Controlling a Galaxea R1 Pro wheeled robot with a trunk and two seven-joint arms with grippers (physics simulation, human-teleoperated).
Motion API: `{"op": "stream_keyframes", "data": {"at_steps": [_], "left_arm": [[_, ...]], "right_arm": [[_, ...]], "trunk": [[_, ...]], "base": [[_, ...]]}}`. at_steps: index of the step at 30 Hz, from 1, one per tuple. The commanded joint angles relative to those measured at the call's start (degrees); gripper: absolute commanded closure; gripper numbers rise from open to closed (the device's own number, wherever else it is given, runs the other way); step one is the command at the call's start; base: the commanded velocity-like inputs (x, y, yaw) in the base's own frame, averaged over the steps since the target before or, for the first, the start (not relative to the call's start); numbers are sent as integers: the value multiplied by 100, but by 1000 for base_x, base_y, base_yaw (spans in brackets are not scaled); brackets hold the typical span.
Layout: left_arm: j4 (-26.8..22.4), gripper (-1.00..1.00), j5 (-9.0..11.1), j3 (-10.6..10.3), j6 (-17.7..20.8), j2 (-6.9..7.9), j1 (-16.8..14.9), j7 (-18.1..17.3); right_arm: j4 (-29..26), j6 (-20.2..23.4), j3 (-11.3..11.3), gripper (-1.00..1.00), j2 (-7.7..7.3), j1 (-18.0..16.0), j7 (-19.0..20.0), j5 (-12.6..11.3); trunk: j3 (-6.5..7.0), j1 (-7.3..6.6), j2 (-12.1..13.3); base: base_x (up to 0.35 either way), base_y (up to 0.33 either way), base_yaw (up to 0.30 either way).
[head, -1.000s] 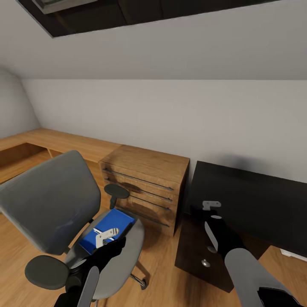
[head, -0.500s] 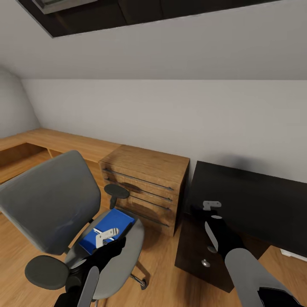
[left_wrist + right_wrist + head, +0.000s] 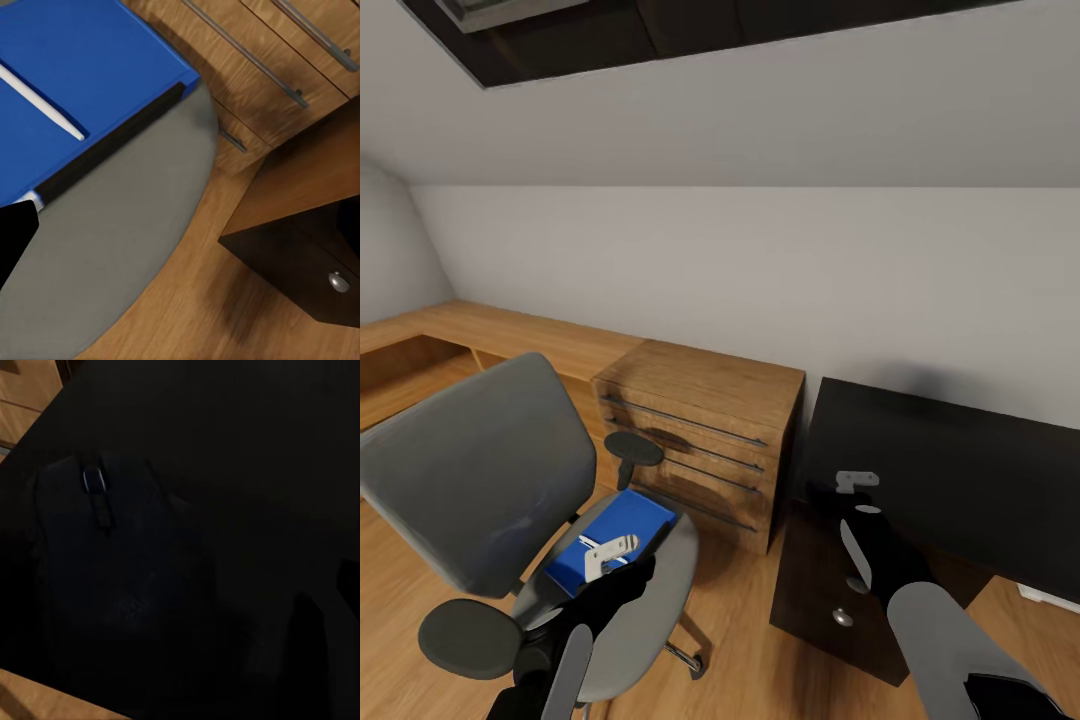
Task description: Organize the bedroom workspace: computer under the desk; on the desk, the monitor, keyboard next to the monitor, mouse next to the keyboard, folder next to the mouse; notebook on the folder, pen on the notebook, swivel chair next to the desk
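Note:
The swivel chair (image 3: 470, 480) stands at the lower left on the wood floor. The bright blue folder (image 3: 615, 525) lies flat on its grey seat (image 3: 112, 247). In the left wrist view the folder (image 3: 90, 67) carries a thin white stick, and a black bar runs along its near edge. My left gripper (image 3: 610, 555) hovers just above the folder, open and empty. My right gripper (image 3: 855, 482) hangs over the near corner of the black desk (image 3: 960, 470), open, with a black mouse (image 3: 112, 577) lying free on the desktop below it.
An oak drawer chest (image 3: 705, 440) stands between chair and desk. A black drawer pedestal (image 3: 830, 590) sits under the desk corner. Low oak shelving (image 3: 510, 335) runs along the wall at the left. A sloped ceiling hangs overhead.

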Motion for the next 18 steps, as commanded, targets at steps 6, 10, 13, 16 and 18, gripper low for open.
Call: {"op": "stream_keyframes", "data": {"at_steps": [6,10,13,16,18], "left_arm": [[-8,-100,61,2,24,-2,-2,42],[-8,-100,61,2,24,-2,-3,42],[-7,-100,61,2,24,-2,-4,42],[-7,-100,61,2,24,-2,-5,42],[-6,-100,61,2,24,-2,-4,42]], "right_arm": [[-11,35,-30,-100,7,-2,9,59],[-11,35,-30,-100,7,-2,9,59],[-11,35,-30,-100,11,-2,12,59],[-11,35,-30,-100,14,-2,16,54],[-11,35,-30,-100,15,-1,16,53]], "trunk": [[-6,0,-3],[-6,0,-3],[-6,0,-3],[-6,0,-3],[-6,0,-3]], "base": [[0,0,0],[0,0,0],[0,0,0],[0,0,0],[0,0,0]]}}
